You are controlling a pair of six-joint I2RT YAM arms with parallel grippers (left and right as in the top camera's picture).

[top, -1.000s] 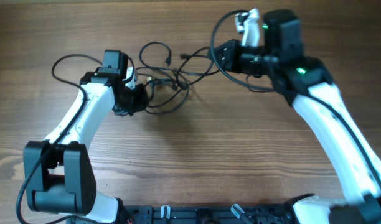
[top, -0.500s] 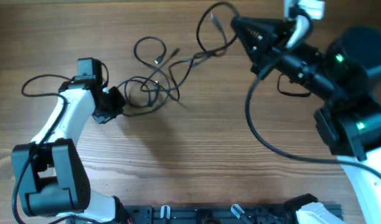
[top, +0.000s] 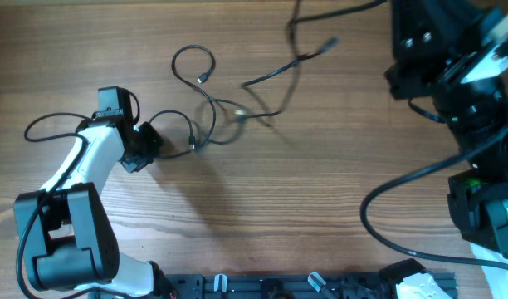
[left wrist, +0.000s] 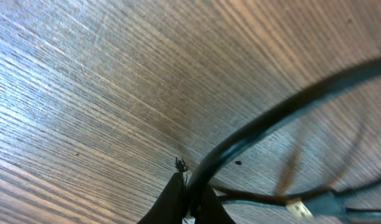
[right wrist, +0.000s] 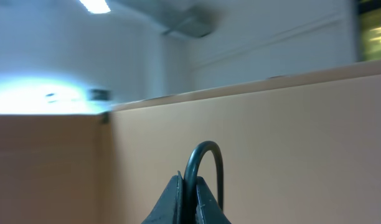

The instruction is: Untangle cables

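The cables [top: 211, 124] are thin black cords on the wooden table, a small knot at the middle and a loop [top: 193, 62] behind it. One strand [top: 280, 73] rises to the upper right towards my raised right arm [top: 441, 50]. My left gripper [top: 148, 143] is low on the table at the knot's left end, shut on a cable [left wrist: 271, 118] in the left wrist view [left wrist: 190, 200]. My right gripper [right wrist: 189, 186] is shut on a cable loop [right wrist: 206, 148], held high and facing a wall. Its fingers are not seen from overhead.
A small plug end [left wrist: 297, 209] lies on the table just right of my left fingers. Another plug end [top: 329, 41] hangs on the lifted strand. The left arm's own wire [top: 51, 124] loops at the far left. The right arm fills the right side of the overhead view.
My right arm has risen up and to the right with its cable, pulling strands out of the bunch. The knot has stretched and thinned. My left gripper has shifted a little left, still holding.
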